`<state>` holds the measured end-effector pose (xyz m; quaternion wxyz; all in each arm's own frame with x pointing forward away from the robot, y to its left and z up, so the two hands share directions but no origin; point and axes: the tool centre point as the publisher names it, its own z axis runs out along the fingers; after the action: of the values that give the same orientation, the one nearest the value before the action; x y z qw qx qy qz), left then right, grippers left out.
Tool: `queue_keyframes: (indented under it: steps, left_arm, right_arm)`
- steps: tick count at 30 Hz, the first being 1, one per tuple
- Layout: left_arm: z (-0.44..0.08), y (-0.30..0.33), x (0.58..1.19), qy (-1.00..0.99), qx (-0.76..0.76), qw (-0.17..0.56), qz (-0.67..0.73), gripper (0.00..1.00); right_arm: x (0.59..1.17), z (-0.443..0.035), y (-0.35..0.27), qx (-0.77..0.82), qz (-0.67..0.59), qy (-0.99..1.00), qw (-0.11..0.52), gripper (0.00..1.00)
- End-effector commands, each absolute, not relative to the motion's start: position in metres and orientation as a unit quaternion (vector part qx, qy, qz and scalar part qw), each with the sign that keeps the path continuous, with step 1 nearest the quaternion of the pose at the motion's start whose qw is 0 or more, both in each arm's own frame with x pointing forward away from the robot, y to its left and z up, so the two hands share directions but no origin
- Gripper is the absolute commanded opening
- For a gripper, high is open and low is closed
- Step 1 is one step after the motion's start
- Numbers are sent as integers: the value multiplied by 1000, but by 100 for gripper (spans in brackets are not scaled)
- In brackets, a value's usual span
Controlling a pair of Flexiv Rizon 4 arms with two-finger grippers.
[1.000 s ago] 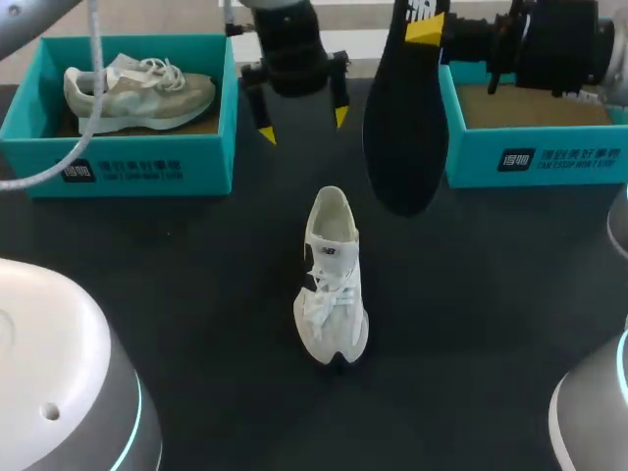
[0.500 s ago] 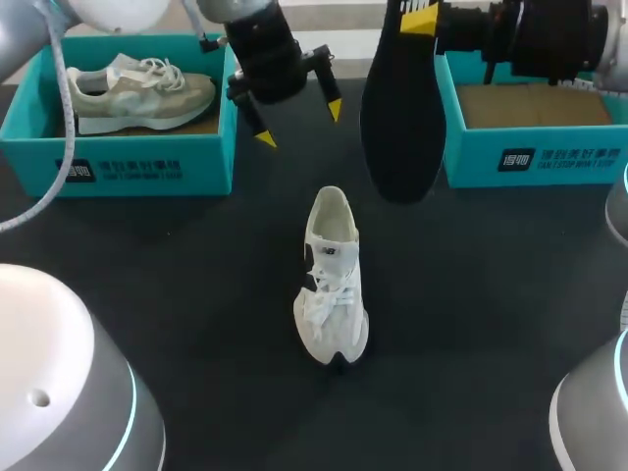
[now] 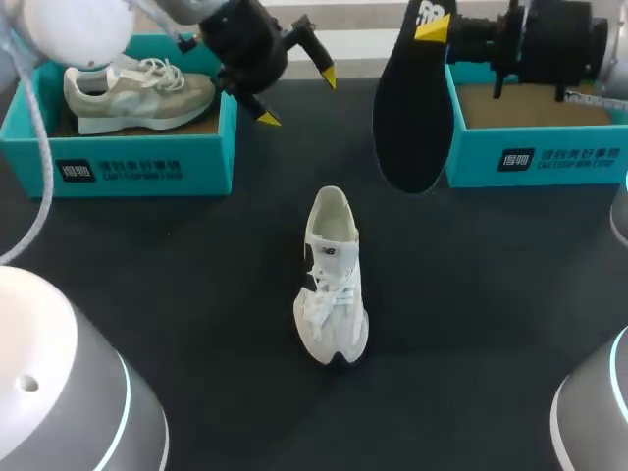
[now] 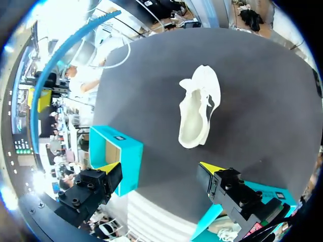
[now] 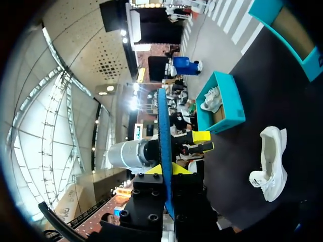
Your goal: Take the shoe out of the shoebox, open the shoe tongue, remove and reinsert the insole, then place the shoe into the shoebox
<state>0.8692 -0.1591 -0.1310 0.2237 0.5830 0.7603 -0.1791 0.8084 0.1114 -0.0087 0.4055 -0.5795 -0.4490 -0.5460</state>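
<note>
White lace-up sneaker [image 3: 332,280] [image 4: 199,108] [image 5: 270,161] stands upright on its sole at the middle of the dark tabletop [image 3: 491,324], toe toward the robot and heel opening toward the far edge. It is well apart from both arms. Black flat insole [image 3: 412,108] [image 5: 164,151] hangs above the tabletop to the right of the sneaker. Its upper end is pinched by the right fingers [image 3: 429,27] [image 5: 179,170], which are clenched on it from 2 sides. Its lower end hangs free in front of the near left corner of the right teal cardboard shoebox [image 3: 535,157], whose brown floor shows. Left fingers [image 3: 327,77] [image 4: 211,170] are spread wide and released, grasping nothing. They hover beside the right wall of the left teal cardboard shoebox [image 3: 118,167], and the wrist view shows the white sneaker ahead of them. 1 beige sneaker [image 3: 137,90] lies inside that left box, on its sole.
</note>
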Motion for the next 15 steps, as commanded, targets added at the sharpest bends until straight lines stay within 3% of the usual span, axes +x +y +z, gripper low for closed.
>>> queue_keyframes:
  steps: [1,15]
  left_arm:
    - [-125,-147,859,690,540,376,-301,100]
    - [-60,-167,838,553,530,482,-425,100]
  right_arm:
    - [833,-13,122,-587,-499,-477,423,0]
    - [833,-13,122,-587,-499,-477,423,0]
